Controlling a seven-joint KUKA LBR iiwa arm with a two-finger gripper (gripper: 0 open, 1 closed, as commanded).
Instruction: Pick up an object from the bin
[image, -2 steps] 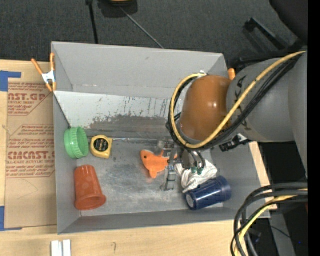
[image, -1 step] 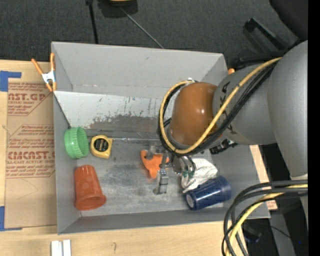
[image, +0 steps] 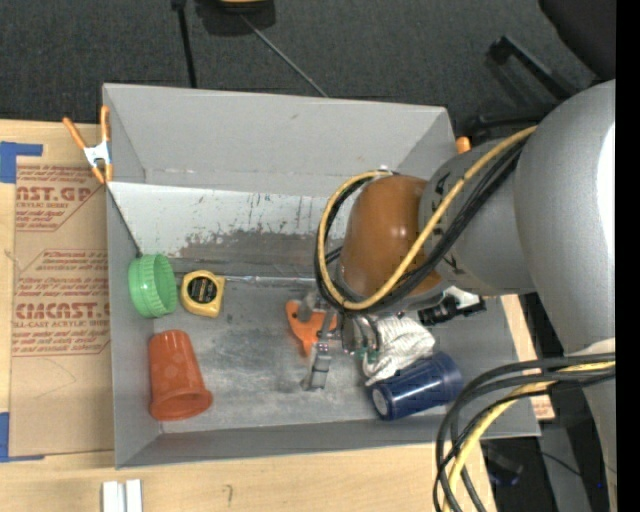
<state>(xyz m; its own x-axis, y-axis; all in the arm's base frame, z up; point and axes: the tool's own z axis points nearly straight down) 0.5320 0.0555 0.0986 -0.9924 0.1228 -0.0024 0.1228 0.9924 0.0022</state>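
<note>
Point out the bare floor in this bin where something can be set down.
Bare floor lies between the red-orange plastic cup on its side and the gripper; more between the yellow tape measure and the small orange plastic piece. Crowded at right: crumpled white bundle, dark blue cylinder.

Bin (image: 270, 135) is looking like matt grey sheet metal, with its back wall and floor showing rough dark scuffs. Green lid (image: 152, 285) is reading as ribbed plastic with a slight sheen. Yellow tape measure (image: 202, 294) is showing a smooth hard plastic case. Red-orange cup (image: 177, 375) is looking like matt plastic. Dark blue cup (image: 418, 385) is shining glossy. White cloth (image: 402, 340) is looking soft and crumpled. Gripper (image: 316, 378) is showing dull bare metal. Orange wrist cover (image: 385, 235) is gleaming smooth, and the cables (image: 335, 215) are looking like slick rubbery sheathing.
</note>
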